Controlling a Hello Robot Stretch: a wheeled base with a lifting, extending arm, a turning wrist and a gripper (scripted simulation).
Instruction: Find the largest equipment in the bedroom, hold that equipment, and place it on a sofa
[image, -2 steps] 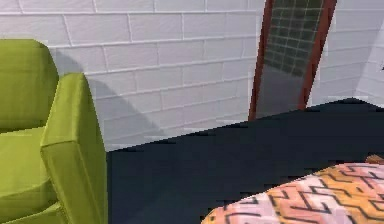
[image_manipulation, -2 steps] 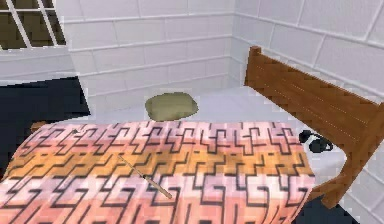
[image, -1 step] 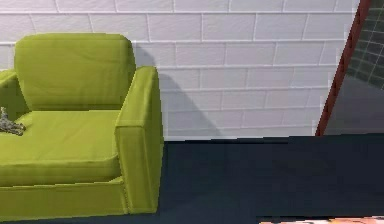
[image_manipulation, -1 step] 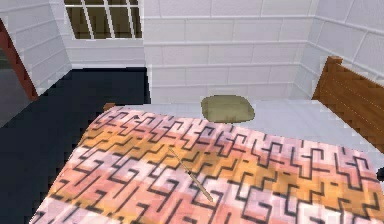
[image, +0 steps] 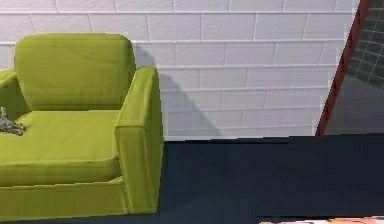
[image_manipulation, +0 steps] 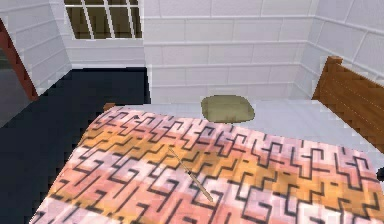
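A yellow-green upholstered armchair or sofa stands against the white brick wall at the forward view's left. A small grey thing lies on its seat at the far left edge. In the arm side view a bed with a pink, orange and black patterned blanket spreads across the lower half. A thin pale stick-like thing lies slantwise on the blanket near the middle. I cannot tell what it is.
An olive pillow rests at the bed's far side, and a wooden headboard stands at the right. A window is set in the far wall. Dark blue floor lies beside the armchair. A red-framed opening stands at the forward view's right.
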